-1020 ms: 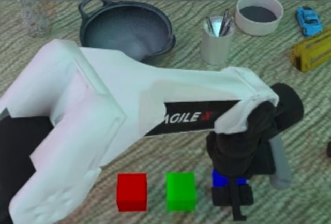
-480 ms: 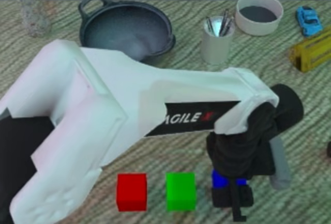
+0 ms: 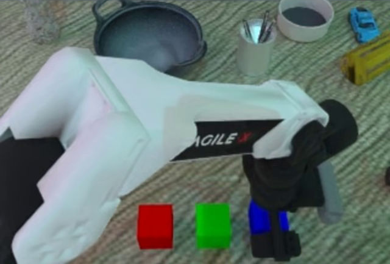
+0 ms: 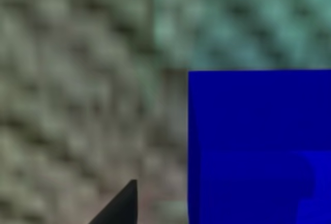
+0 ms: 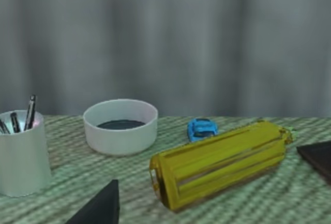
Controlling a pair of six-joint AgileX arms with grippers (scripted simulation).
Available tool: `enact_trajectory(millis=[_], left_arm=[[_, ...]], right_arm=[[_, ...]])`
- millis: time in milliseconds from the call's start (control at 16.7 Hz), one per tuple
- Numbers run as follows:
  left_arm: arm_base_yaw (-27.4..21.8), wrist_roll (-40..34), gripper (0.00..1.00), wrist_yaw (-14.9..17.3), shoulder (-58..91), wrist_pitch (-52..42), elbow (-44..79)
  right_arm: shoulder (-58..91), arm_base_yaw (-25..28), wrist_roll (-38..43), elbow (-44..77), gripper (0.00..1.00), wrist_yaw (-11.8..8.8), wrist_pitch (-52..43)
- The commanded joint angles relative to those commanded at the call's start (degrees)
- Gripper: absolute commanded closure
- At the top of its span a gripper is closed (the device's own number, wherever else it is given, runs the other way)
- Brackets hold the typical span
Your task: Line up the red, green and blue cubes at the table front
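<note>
Since the earlier frame the left gripper has shifted slightly toward the table front and more of the blue cube now shows above it; red cube and green cube are unchanged. Blue cube sits at the table front, just right of green, in line with it, gap similar to the red–green gap. Left wrist view: blue cube fills one side, resting on the weave, with one dark finger apart from its face, so on that side there is no contact; the other finger is out of sight, and I cannot tell for sure whether the jaws are fully released. Judgement: placing step for the third cube, at or just past release; row looks essentially complete. Next move calls for a straight lift clear without nudging blue sideways, then retreat. Right gripper: only a dark tip in its own wrist view, parked off at the right; jaw state cannot be told. Count: three cubes (one red, one green, one blue); one pan; one pen cup; one white bowl; one light-blue toy car; one yellow bottle lying on its side; one clear bottle at far left.
</note>
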Motion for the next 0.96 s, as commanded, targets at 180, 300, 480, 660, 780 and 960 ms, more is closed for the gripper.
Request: enact_trajectory(millis=[180, 300, 480, 660, 780, 960], left_arm=[[0.0, 0.0, 0.0, 0.0, 0.0, 0.0, 0.0], [0.0, 0.0, 0.0, 0.0, 0.0, 0.0, 0.0], [0.0, 0.1, 0.0, 0.0, -0.3, -1.0, 0.9], [0.4, 0.0, 0.0, 0.0, -1.8, -6.6, 4.8], [0.8, -0.1, 0.0, 0.0, -3.0, -11.1, 7.6], [1.2, -0.1, 0.0, 0.0, -4.2, -13.7, 9.5]], right_arm=[[0.0, 0.0, 0.0, 0.0, 0.0, 0.0, 0.0], [0.0, 0.0, 0.0, 0.0, 0.0, 0.0, 0.0], [0.0, 0.0, 0.0, 0.0, 0.0, 0.0, 0.0], [0.0, 0.0, 0.0, 0.0, 0.0, 0.0, 0.0], [0.0, 0.0, 0.0, 0.0, 0.0, 0.0, 0.0], [0.0, 0.0, 0.0, 0.0, 0.0, 0.0, 0.0]])
